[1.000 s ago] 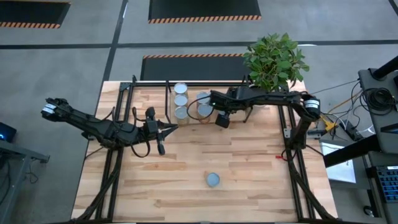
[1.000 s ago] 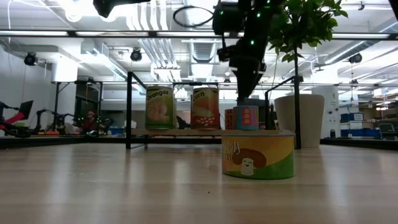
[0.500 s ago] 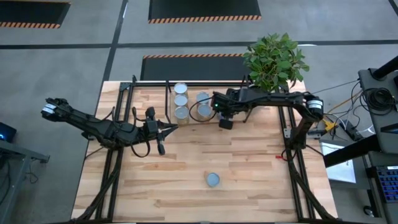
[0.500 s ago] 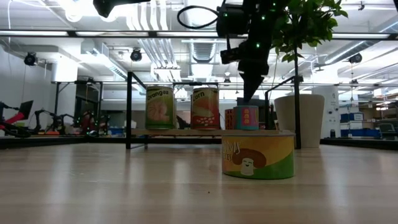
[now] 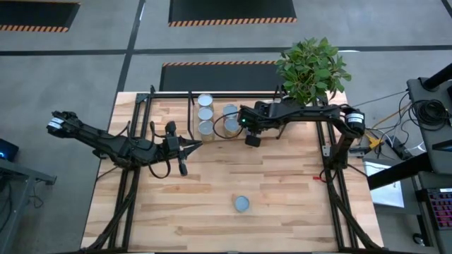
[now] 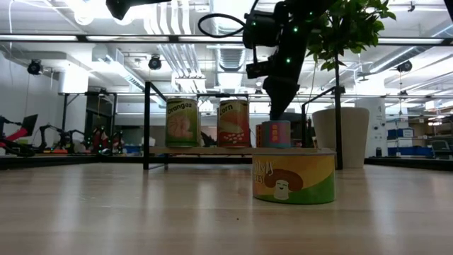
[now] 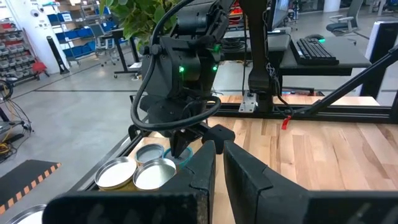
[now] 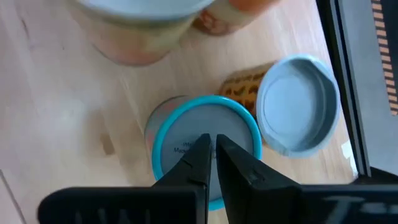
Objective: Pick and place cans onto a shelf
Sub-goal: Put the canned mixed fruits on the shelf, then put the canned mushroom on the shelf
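Several cans stand on the shelf [image 5: 191, 106] at the table's far edge, three of them in a row [image 5: 205, 113]. In the low view an "Oranges" can [image 6: 181, 122], a "Corn" can [image 6: 233, 122] and a small teal-rimmed can [image 6: 277, 133] rest on the shelf's board [image 6: 205, 149]. One mushroom-label can [image 6: 294, 177] stands alone on the table near its front [image 5: 242, 204]. My right gripper [image 8: 211, 152] is shut and slants down just over the teal-rimmed can's top [image 8: 186, 134]. My left gripper [image 5: 198, 143] is shut and waits level at the table's left. My right gripper's shut fingertips [image 8: 200, 149] stand over the middle of the teal-rimmed can's grey top [image 8: 180, 137], coming from above at a slant. The can stands upright on the shelf board. Whether the tips touch the top, I cannot tell.
A grey-topped can [image 8: 298, 102] stands close beside the teal-rimmed one, and a larger can [image 8: 137, 25] just beyond. A leafy plant [image 5: 311, 67] in a white pot [image 6: 340, 134] is at the shelf's right end. Bare wooden tabletop [image 5: 282, 176] lies in the middle.
My right gripper has shut its fingers above the teal-rimmed can, sunk a little and rolled slightly. The can stays upright on the shelf.
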Controlling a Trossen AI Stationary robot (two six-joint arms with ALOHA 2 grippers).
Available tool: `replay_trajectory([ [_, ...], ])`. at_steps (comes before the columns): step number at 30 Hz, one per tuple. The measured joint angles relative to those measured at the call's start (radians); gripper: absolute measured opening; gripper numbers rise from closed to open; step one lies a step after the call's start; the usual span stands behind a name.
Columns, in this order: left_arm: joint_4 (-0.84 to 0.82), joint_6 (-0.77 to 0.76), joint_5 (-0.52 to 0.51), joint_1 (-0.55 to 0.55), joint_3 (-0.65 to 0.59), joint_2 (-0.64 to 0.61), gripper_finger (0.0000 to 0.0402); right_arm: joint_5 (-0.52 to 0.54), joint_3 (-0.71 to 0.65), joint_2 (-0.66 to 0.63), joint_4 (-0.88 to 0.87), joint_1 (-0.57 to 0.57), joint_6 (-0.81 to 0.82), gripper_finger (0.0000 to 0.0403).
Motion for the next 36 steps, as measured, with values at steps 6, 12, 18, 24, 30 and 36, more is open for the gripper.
replay_trajectory([
  [6,0.000,0.000,0.000,0.000,0.000,0.000,0.0015,0.000,0.000,0.000,0.013,0.000,0.001,0.0017],
  [12,0.000,0.000,0.000,0.000,0.000,0.000,0.0015,0.000,0.000,-0.007,0.012,0.003,0.007,0.0017],
  [18,0.000,0.000,0.000,0.000,0.000,0.000,0.0015,0.001,0.000,-0.044,0.003,0.025,0.023,0.0017],
  [24,0.000,0.008,0.000,0.000,0.000,0.000,0.0015,-0.013,0.003,-0.137,-0.017,0.131,0.089,0.0017],
  [30,0.003,0.008,0.000,0.000,0.000,0.000,0.0015,-0.027,-0.052,-0.207,0.017,0.357,0.162,0.0017],
  [36,0.005,0.005,0.000,0.000,0.000,0.000,0.0015,-0.028,-0.185,-0.230,0.244,0.589,0.221,0.0017],
])
